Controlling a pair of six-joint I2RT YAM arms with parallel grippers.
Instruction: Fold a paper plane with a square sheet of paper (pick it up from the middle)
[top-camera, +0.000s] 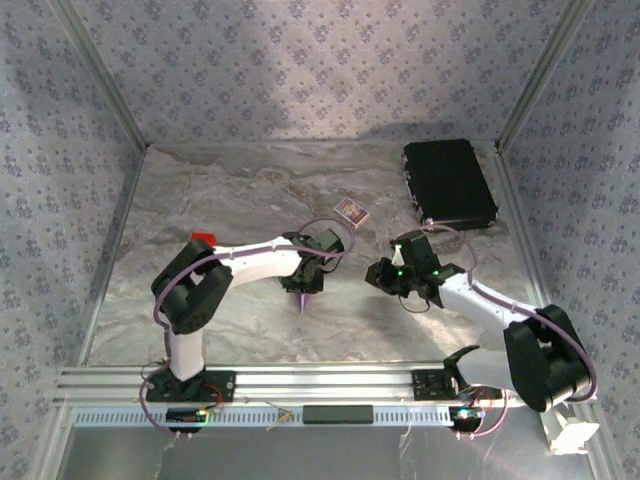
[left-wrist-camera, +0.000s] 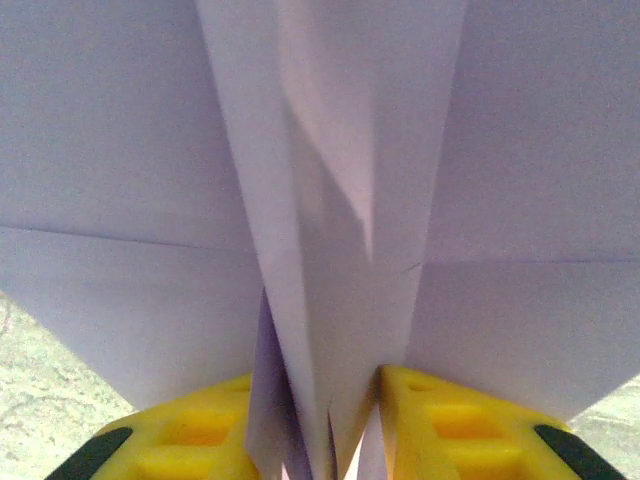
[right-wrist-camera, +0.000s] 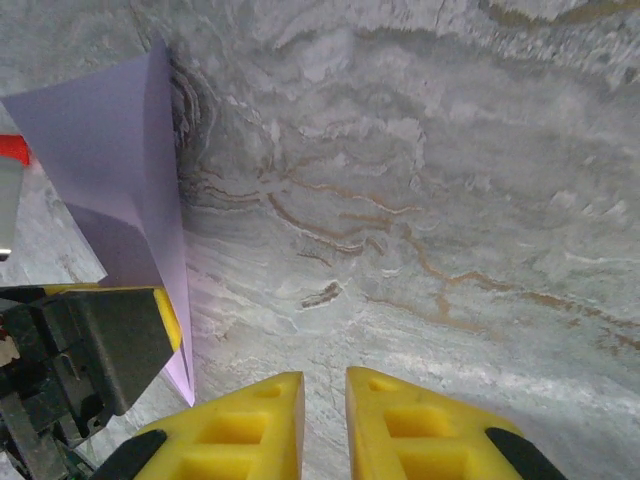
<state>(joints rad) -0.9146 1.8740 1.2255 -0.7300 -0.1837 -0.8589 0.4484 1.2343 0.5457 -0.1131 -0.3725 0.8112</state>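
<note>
Left gripper (left-wrist-camera: 320, 378) stands parted around the paper plane's keel; right gripper (right-wrist-camera: 325, 380) near the plane stands slightly parted, empty.

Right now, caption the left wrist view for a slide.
Left fingers stand parted around the pale lilac paper plane's folded keel, wings spreading above the marbled table.
</note>
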